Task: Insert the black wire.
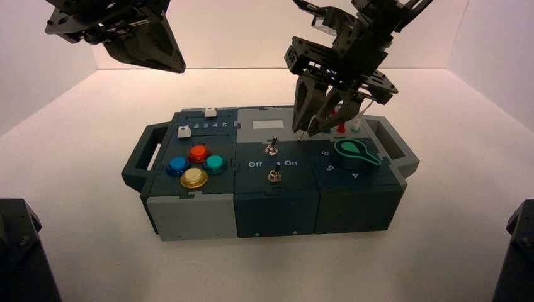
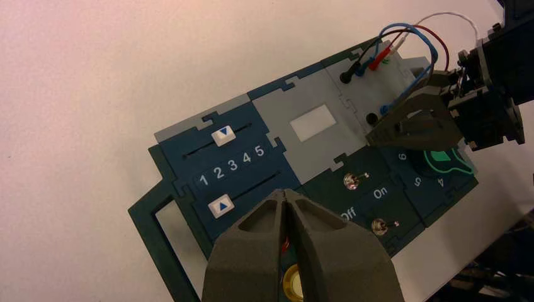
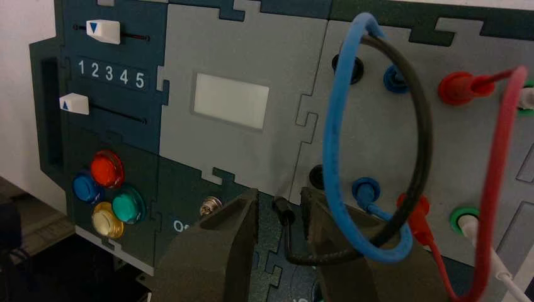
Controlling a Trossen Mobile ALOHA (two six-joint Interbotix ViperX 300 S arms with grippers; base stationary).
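The black wire (image 3: 426, 126) loops from the far black socket (image 3: 348, 66) round to its free black plug (image 3: 283, 211). That plug stands between the fingers of my right gripper (image 3: 280, 196), which are apart, with a gap on either side of it. The empty black socket (image 3: 317, 177) lies just beyond the fingertips. In the high view my right gripper (image 1: 313, 128) hangs over the sockets at the back right of the box (image 1: 189, 214). My left gripper (image 1: 170, 63) is parked high at the back left, its fingers (image 2: 271, 214) shut and empty.
A blue lead (image 3: 330, 145) loops in front of the black one, with a red lead (image 3: 497, 189) and a white lead (image 3: 497, 264) beside them. Two toggle switches (image 1: 271, 149), a green knob (image 1: 356, 153) and coloured buttons (image 1: 196, 165) lie nearer the front.
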